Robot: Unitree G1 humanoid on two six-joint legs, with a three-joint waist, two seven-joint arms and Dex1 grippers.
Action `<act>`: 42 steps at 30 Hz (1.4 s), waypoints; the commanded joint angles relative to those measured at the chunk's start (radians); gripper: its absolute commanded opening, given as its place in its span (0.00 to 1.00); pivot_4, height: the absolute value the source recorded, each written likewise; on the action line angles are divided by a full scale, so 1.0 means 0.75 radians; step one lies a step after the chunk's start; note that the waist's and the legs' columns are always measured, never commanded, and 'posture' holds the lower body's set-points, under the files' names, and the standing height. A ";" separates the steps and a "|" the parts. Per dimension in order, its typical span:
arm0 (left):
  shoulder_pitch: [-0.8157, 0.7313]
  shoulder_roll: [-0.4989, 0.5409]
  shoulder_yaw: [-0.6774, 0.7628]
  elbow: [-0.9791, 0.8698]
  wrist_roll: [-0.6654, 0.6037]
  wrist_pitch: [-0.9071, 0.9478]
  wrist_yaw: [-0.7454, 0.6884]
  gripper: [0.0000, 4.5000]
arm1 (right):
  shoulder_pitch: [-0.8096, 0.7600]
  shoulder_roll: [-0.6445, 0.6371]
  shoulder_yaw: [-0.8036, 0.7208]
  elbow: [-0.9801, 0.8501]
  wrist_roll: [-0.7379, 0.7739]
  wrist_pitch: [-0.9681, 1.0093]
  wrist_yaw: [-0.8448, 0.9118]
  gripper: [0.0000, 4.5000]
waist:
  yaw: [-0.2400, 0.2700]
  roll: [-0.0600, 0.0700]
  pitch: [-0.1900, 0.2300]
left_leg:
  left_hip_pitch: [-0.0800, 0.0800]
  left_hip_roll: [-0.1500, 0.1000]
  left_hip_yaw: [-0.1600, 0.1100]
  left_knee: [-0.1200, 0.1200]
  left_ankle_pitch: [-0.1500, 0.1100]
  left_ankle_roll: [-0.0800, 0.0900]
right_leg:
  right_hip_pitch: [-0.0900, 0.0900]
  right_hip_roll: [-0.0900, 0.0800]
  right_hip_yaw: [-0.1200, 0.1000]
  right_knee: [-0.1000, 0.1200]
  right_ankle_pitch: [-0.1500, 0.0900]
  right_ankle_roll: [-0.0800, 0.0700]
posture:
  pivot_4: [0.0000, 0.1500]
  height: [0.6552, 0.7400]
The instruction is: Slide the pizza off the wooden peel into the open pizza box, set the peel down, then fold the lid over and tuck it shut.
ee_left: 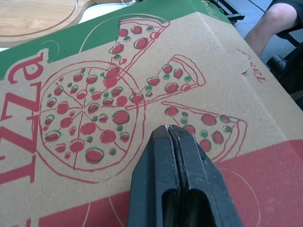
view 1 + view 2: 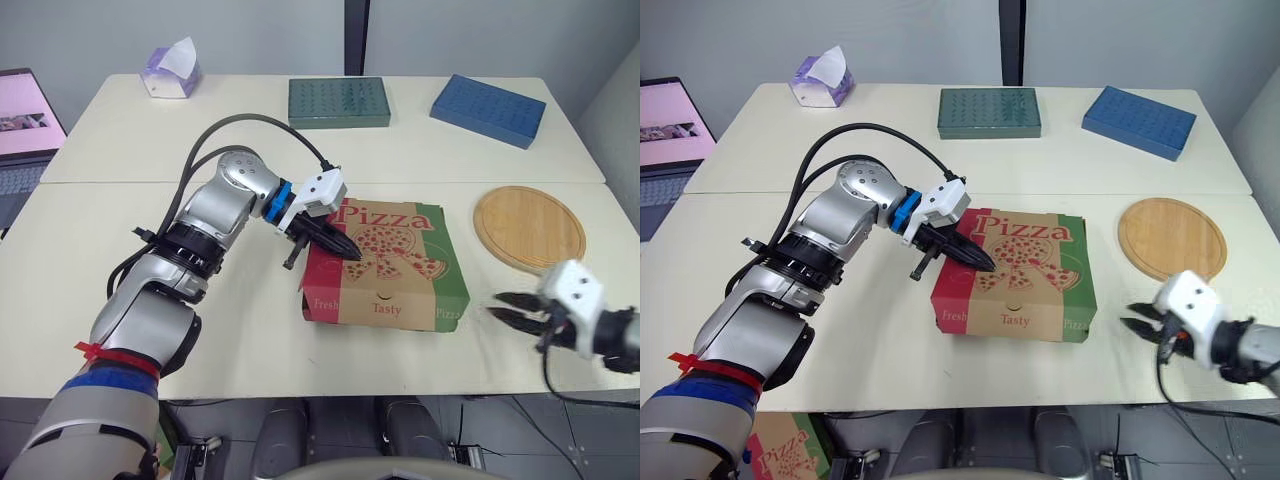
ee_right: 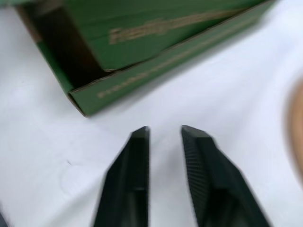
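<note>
Left gripper [image 2: 350,253], fingers pinched shut on nothing, presses its tip on the printed lid of the pizza box [image 2: 400,295]. That box lies closed on the table [image 2: 250,330], and the peel [image 2: 528,227] sits bare beside it, so the pizza is presumably inside. Right gripper [image 2: 497,306], fingers parted, hovers near the box's right front corner, where a dark gap shows under the lid. Best to pin the lid flat and nudge that side in squarely.
</note>
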 commanded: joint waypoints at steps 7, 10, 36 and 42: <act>-0.052 -0.004 -0.013 -0.015 -0.041 -0.023 -0.010 0.00 | -0.251 -0.070 -0.034 -0.258 0.394 0.191 -0.020 0.99 | 0.001 0.000 0.000 | 0.000 0.000 0.000 0.000 0.000 0.000 | 0.001 0.000 0.000 0.000 0.000 0.000 | 1.00 1.00; -0.050 -0.009 -0.017 -0.023 -0.043 -0.019 -0.010 0.00 | -0.339 -0.064 0.109 -0.306 0.378 0.174 -0.073 0.99 | 0.001 0.000 0.000 | 0.000 0.000 0.000 0.001 0.000 0.000 | 0.001 0.000 0.000 0.000 0.000 0.000 | 1.00 1.00; 0.042 0.028 -0.096 -0.187 -0.060 0.004 -0.010 0.00 | -0.502 -0.026 0.604 -0.136 -0.170 -0.170 -0.153 0.99 | 0.000 0.000 0.000 | -0.001 0.000 -0.001 0.005 0.000 0.000 | 0.000 0.000 0.000 0.001 0.000 0.000 | 1.00 1.00; 0.074 0.026 -0.113 -0.184 -0.006 -0.045 -0.010 0.00 | -0.466 0.005 0.637 -0.139 -0.241 -0.184 -0.186 0.99 | 0.000 0.001 0.000 | -0.001 0.000 -0.001 0.006 0.000 0.000 | 0.001 0.000 0.000 0.002 0.000 0.000 | 1.00 1.00</act>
